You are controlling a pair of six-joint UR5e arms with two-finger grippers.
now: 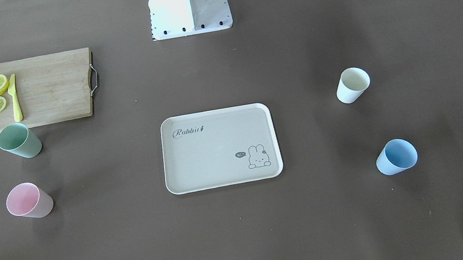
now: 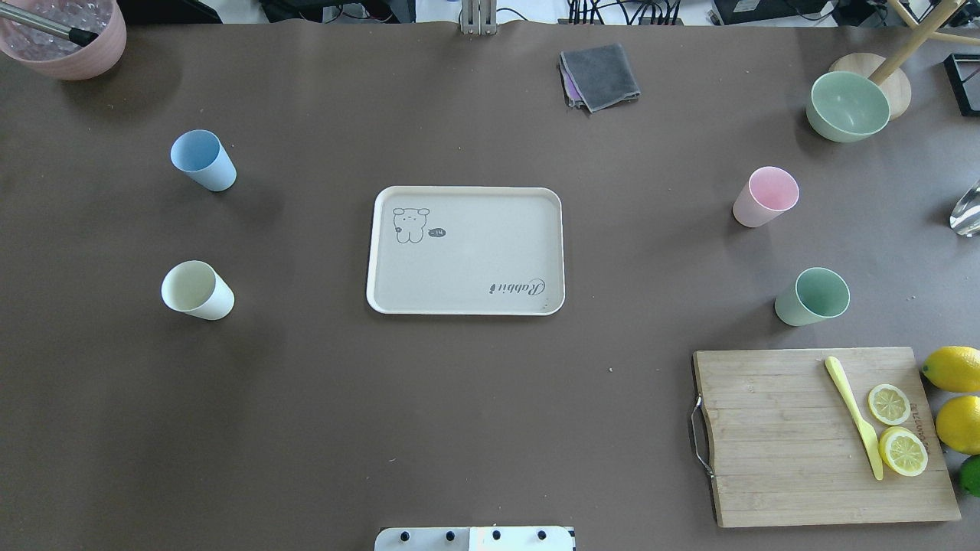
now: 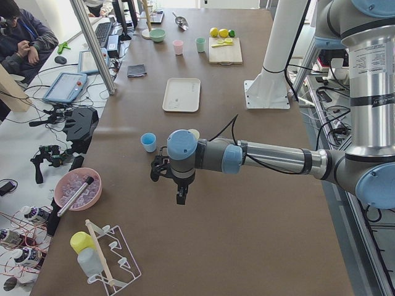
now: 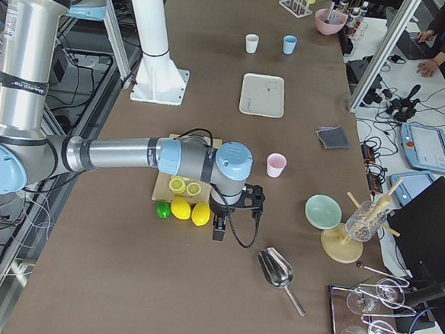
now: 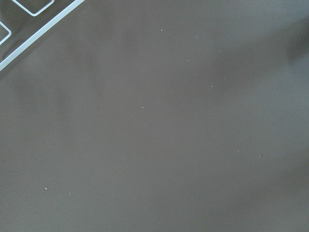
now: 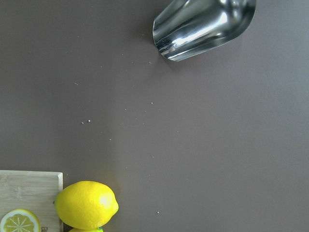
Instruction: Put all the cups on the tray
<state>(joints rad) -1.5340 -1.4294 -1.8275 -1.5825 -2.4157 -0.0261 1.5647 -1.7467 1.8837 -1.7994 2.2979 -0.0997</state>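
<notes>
The beige tray (image 2: pixel 465 250) lies bare at the table's middle. The light blue cup (image 2: pixel 203 160) and the cream-white cup (image 2: pixel 197 290) stand to its left. The pink cup (image 2: pixel 766 197) and the mint green cup (image 2: pixel 813 297) stand to its right. All stand upright on the table, off the tray. My left gripper (image 3: pixel 180 196) shows only in the exterior left view, hanging over bare table nearer the camera than the blue cup (image 3: pixel 148 142). My right gripper (image 4: pixel 218 232) shows only in the exterior right view, beside the lemons. I cannot tell whether either is open or shut.
A wooden cutting board (image 2: pixel 766 436) with lemon slices and a yellow knife sits front right, with whole lemons (image 2: pixel 953 369) beside it. A sage-green bowl (image 2: pixel 848 105), a mauve pot (image 2: pixel 65 34) and a grey cloth (image 2: pixel 601 76) stand at the far side. A metal scoop (image 6: pixel 203 26) lies near my right gripper.
</notes>
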